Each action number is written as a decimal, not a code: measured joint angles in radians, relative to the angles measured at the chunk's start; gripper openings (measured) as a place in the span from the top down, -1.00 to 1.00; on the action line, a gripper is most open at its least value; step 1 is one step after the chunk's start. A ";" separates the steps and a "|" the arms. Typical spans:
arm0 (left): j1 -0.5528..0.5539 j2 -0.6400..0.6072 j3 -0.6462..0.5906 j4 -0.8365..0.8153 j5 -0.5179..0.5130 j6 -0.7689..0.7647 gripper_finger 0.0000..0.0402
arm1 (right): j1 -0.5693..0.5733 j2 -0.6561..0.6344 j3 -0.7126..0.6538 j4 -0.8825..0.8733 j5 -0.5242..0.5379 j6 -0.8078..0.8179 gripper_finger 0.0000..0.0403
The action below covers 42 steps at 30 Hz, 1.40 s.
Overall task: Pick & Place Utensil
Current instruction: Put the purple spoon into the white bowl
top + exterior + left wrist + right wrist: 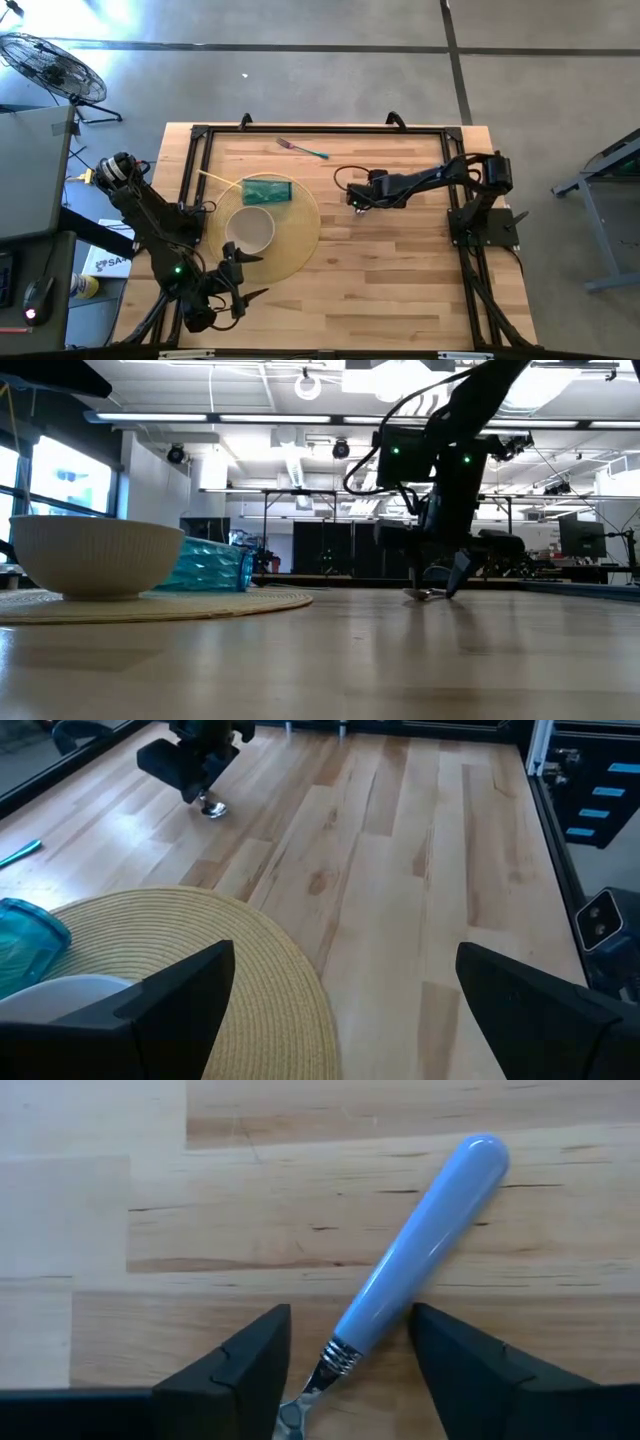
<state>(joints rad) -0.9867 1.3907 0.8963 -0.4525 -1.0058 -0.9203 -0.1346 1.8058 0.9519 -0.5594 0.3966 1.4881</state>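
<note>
there's our utensil [420, 1245], a pale blue handle with a metal neck, lying flat on the bare bench [400, 260] right of the woven mat [300, 235], and its metal end shows in the left wrist view too. in the right wrist view the neck sits between the two dark fingers [240, 1365], with wood visible on either side, so we read the right pincer [345, 1355] as open and straddling the utensil, holding nothing yet. the low view puts its tips right down at bench level.

we judge this as the grasp step: lined up, not closed. the next move calls for a clean squeeze across that narrow neck or the handle just above it, then a straight lift; the handle looks smooth and rounded, so an off-centre pinch could let it roll or swivel.

further out, the white bowl [250, 228] sits on the mat with a teal container [266, 190] touching the mat's far side, and a second teal-handled fork [303, 150] lies near the far edge. the left pincer [245, 275] waits spread wide and empty at the near left, beside the mat.
</note>
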 joint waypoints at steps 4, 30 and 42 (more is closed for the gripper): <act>0.000 0.000 0.000 0.000 0.000 0.000 -0.86 | 0.002 0.001 -0.001 -0.003 0.009 0.003 0.22; -0.017 -0.016 0.000 0.034 -0.086 0.004 -0.86 | 0.211 0.010 0.061 0.035 0.116 -0.116 0.79; -0.014 -0.045 0.000 0.016 -0.093 -0.022 -0.86 | 0.363 0.072 0.390 0.151 0.298 -0.509 0.79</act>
<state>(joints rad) -1.0008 1.3457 0.8963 -0.4366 -1.0983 -0.9423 0.2282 1.8780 1.3416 -0.4085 0.6947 0.9787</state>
